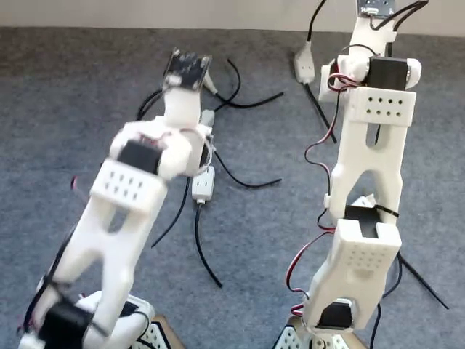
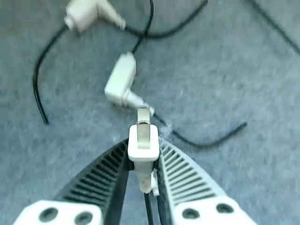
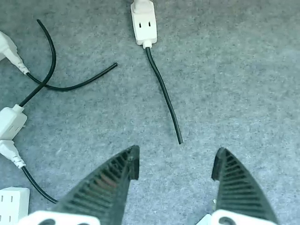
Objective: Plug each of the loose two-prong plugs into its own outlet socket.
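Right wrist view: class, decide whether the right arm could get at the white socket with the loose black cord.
Probably yes. The right gripper is open and empty; between it and the socket lie only bare grey carpet and its own cord.

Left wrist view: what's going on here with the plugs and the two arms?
The left gripper is shut on a plug, its prongs aimed at a white connector lying on the carpet. The two look close but not joined. The right gripper hangs open above the carpet, holding nothing, and a socket on a black cord lies beyond it.
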